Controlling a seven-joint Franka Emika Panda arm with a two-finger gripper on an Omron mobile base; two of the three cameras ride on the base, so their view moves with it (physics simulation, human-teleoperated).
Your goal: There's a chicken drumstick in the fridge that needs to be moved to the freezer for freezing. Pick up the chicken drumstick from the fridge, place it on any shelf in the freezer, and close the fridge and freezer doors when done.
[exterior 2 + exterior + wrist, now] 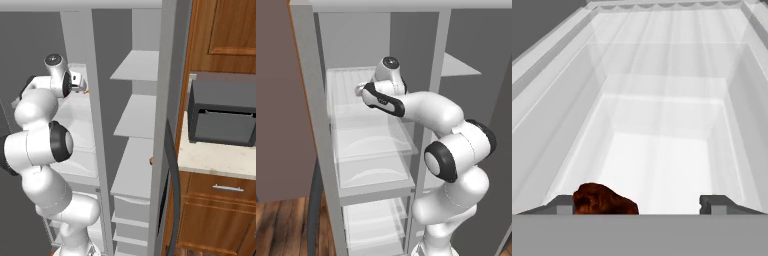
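Observation:
The chicken drumstick (604, 200), dark reddish brown, lies on a clear shelf (662, 165) right at the bottom of the hand view. It sits between my gripper's (639, 202) two finger tips, close to the left fingertip (562, 202) and well away from the right one. The jaws stand wide and do not press on it. In the left base view my hand (361, 90) reaches onto an upper glass shelf (351, 80) of the left compartment. From the right base view the hand (79, 81) shows just left of the centre post.
The left door (276, 100) stands open beside the arm. A grey centre post (431, 100) divides the left compartment from the right one, with its solid shelves (135, 65). A dark microwave (222, 115) stands on the counter (215, 160) to the right.

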